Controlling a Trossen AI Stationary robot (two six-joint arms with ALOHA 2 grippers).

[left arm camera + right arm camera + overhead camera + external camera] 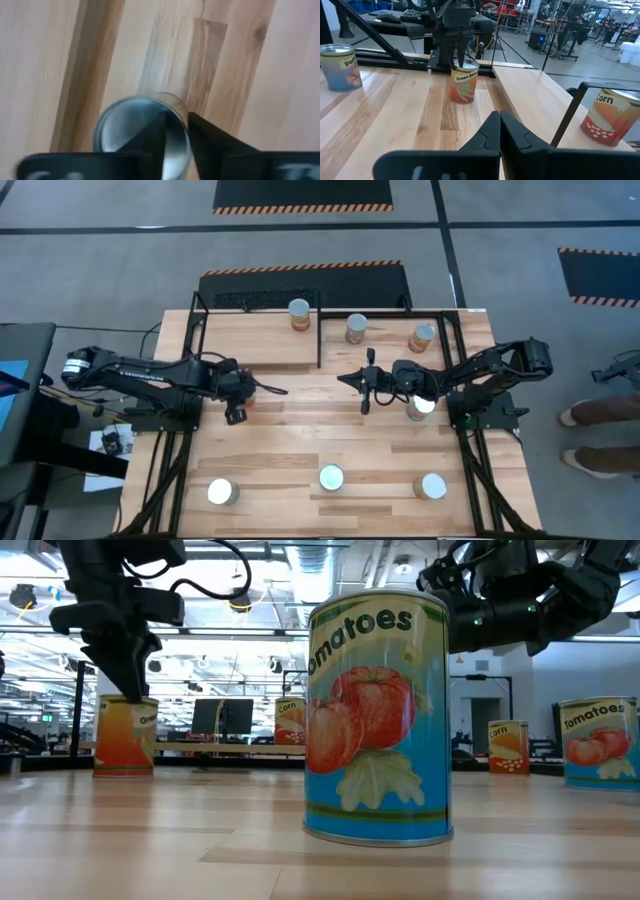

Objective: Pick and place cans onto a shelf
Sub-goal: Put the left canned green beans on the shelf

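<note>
One can [142, 132] rim pinched between left fingers [150, 145].

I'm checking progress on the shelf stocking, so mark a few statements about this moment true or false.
1. Three cans stand on the shelf. True.
2. The right gripper holds a can. False: it is shut and empty, above the middle of the table.
3. The left gripper is down on the green beans can, its fingers on either side of the rim. True.
4. The tomatoes can lies on its side. False: it stands upright on the table.
5. The green beans can is on the shelf. False: it stands on the tabletop, beside the shelf.
</note>
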